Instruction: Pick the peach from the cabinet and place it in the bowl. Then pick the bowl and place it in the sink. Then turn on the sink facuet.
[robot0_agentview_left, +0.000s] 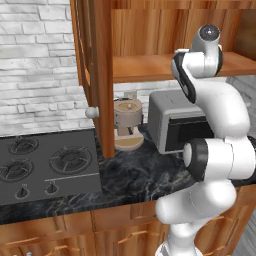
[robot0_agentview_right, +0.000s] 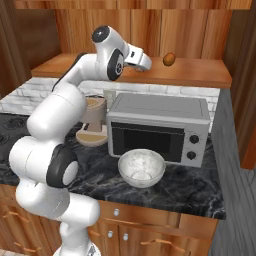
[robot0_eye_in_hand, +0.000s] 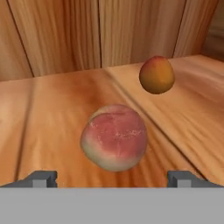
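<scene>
Another fruit (robot0_eye_in_hand: 156, 74), small and orange-tan, rests on the plank shelf of the cabinet (robot0_agentview_right: 200, 75) toward the back wall; it also shows in the right base view. My gripper (robot0_eye_in_hand: 113, 179) is open, low over the shelf. The peach, larger and pink-red with a greenish underside (robot0_eye_in_hand: 114, 136), lies just ahead between its fingertips (robot0_eye_in_hand: 41, 178), untouched. The other fruit lies farther off, up and right of it. In the right base view the gripper (robot0_agentview_right: 146, 64) reaches onto the shelf left of the other fruit. The bowl (robot0_agentview_right: 141, 167) stands on the counter before the microwave. The sink and sink facuet are out of view.
A grey microwave (robot0_agentview_right: 160, 127) and a coffee machine (robot0_agentview_right: 94, 120) stand on the dark marble counter (robot0_agentview_right: 200, 190) under the shelf. The cabinet's open door (robot0_agentview_left: 100, 75) with its pale knob (robot0_agentview_left: 92, 112) hangs left of the arm. A black stove (robot0_agentview_left: 45, 162) lies further left.
</scene>
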